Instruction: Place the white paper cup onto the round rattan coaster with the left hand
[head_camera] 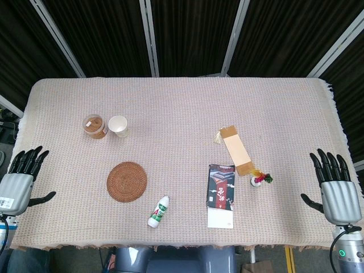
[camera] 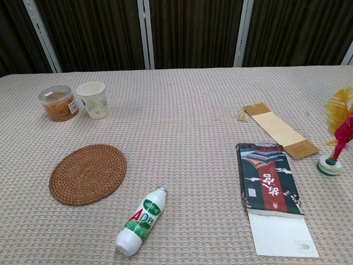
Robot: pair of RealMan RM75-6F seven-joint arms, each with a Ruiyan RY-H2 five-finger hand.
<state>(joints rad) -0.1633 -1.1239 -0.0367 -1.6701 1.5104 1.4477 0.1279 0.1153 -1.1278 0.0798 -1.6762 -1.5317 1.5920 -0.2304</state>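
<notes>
The white paper cup [head_camera: 118,125] [camera: 92,100] stands upright at the left back of the table, beside a small clear jar. The round rattan coaster [head_camera: 127,181] [camera: 87,174] lies flat nearer the front, bare on top. My left hand [head_camera: 21,176] hovers at the table's left edge, fingers spread and holding nothing, well left of both cup and coaster. My right hand [head_camera: 334,188] is at the right edge, also spread and holding nothing. The chest view shows neither hand.
A clear jar with brown contents [head_camera: 94,125] [camera: 58,102] touches or nearly touches the cup's left side. A white bottle with a green label [head_camera: 158,211] [camera: 141,220] lies right of the coaster. A dark book [head_camera: 220,186], a tan bookmark [head_camera: 235,149] and a feathered shuttlecock [head_camera: 260,178] lie to the right.
</notes>
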